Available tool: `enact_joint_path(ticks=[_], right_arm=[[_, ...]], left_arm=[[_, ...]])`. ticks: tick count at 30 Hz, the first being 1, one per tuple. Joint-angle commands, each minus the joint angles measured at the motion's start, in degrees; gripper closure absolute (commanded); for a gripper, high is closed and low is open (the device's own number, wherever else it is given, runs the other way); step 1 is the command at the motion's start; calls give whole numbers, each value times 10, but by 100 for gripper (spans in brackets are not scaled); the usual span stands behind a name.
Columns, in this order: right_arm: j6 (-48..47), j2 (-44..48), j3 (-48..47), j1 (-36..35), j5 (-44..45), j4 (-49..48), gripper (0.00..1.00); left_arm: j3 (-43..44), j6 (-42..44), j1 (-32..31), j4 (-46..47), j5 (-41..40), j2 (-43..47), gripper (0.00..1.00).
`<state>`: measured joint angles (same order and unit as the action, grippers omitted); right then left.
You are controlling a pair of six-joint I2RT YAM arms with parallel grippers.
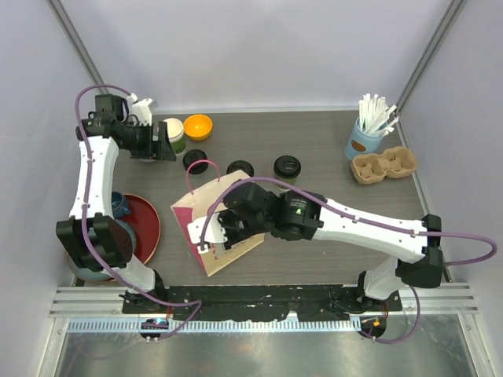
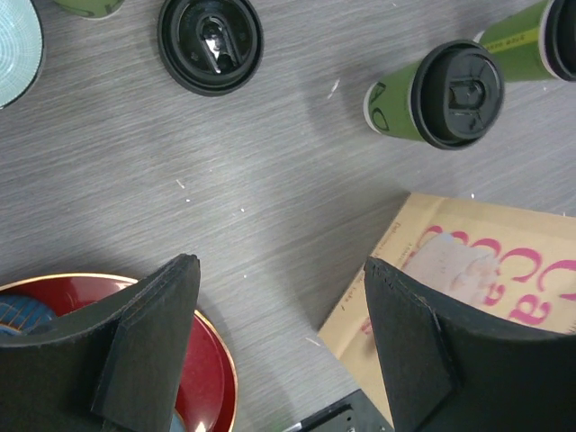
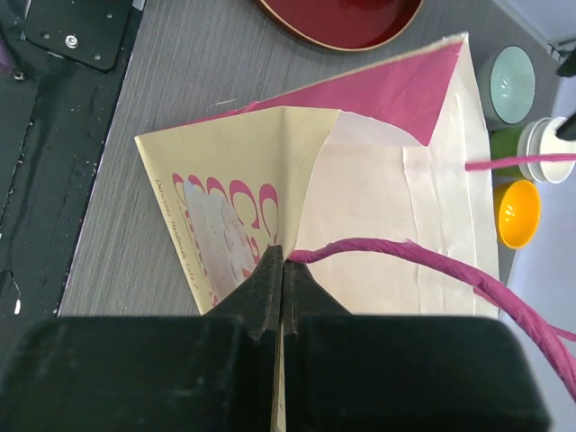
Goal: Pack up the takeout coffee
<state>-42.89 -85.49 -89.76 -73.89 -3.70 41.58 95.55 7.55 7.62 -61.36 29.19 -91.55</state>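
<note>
The paper bag (image 1: 192, 216) sits on the counter (image 1: 330, 169) at the lower centre of the top view. One edge of its rim is clamped between the jaws of the right gripper (image 3: 282, 265), which are pressed together on the paper just where a pink handle (image 3: 432, 254) starts. The coffee is outside the bag. A lidded green cup (image 1: 240, 169) stands upright just above the bag's upper corner in the top view, and a second lidded cup (image 1: 287, 166) stands to the right of it, a little apart. A loose black lid (image 1: 195, 160) lies flat on the counter to the left of them. The left gripper (image 2: 283, 342) is held over the upper left of the counter, its jaws apart with nothing between them. A red plate (image 1: 149, 228) is seen at the left of the bag, near it but not touching.
</note>
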Motion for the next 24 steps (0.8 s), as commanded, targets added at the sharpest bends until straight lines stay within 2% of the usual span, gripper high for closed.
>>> enact_joint_path(ticks=[1,5,11,16,21,23,24], right_arm=[[-41,-29,-52,-1,-31,17,99],[-59,-30,-32,-2,-32,10,99],[-81,-20,1,0,-49,-31,99],[-87,-28,-13,8,-77,-54,99],[-82,-37,-23,20,-78,-65,98],[-78,-39,-26,22,-69,-64,87],[-72,-39,-30,22,-67,-61,66]], left_arm=[[61,47,3,-59,48,41,23],[111,92,3,-164,84,50,22],[177,167,3,-270,110,68,19],[184,218,2,-338,121,87,18],[140,238,-1,-338,109,118,16],[131,241,-2,-338,111,124,16],[129,242,-5,-337,112,125,16]])
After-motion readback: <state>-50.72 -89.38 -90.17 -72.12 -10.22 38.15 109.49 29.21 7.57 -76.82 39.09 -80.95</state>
